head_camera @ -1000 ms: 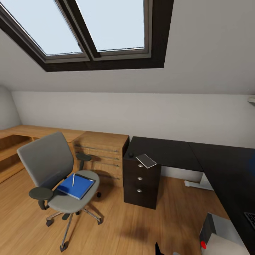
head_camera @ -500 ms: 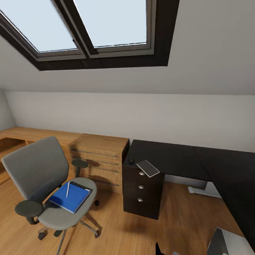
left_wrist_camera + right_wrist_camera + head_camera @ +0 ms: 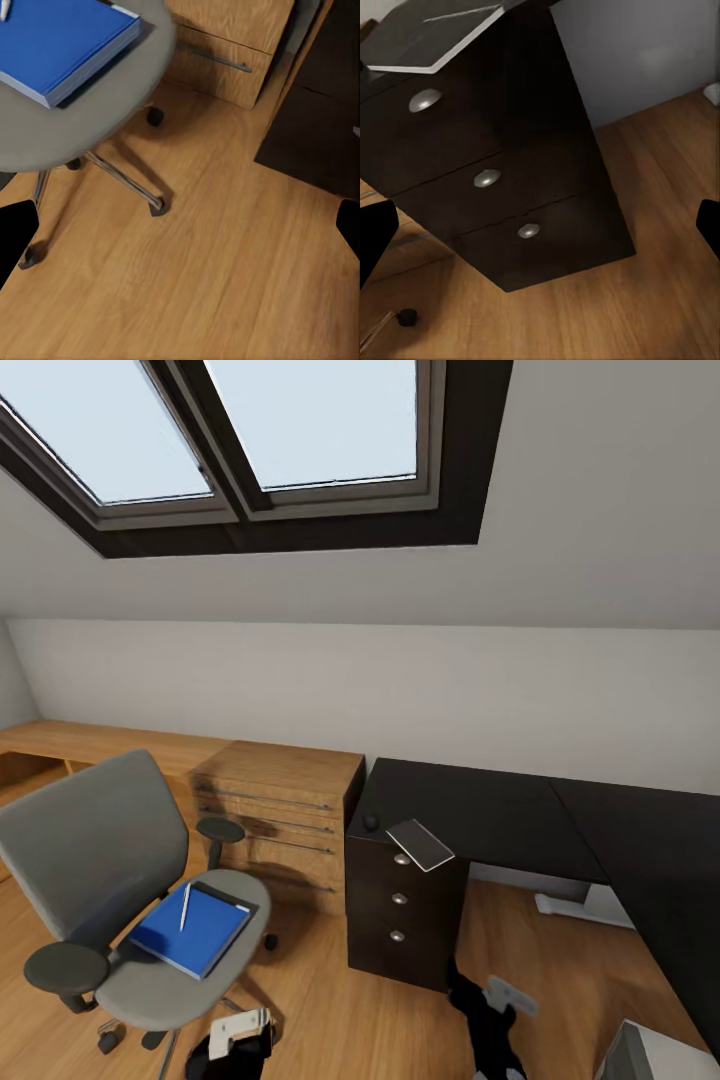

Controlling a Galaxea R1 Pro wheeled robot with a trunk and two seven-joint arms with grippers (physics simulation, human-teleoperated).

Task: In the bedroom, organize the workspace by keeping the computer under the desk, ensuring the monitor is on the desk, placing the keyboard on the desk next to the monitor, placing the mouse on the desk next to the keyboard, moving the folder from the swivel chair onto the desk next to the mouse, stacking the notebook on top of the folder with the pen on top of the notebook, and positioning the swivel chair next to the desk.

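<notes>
The grey swivel chair stands at the left with the blue folder on its seat and the pale pen lying on the folder. The folder and chair seat also show in the left wrist view. On the black desk, above the drawer unit, lie the small black mouse and the dark grey notebook, which overhangs the edge. My left gripper hangs open over the floor beside the chair. My right gripper is open in front of the drawers.
A low light-wood cabinet fills the gap between chair and desk. Castors and chrome legs spread under the seat. A white desk leg stands behind the drawer unit. A light grey object sits on the floor at the bottom right. The ceiling slopes overhead.
The camera has shifted, so the chair sits further left in the picture. Both arms have come up into the bottom of the head view. The things have not moved.
</notes>
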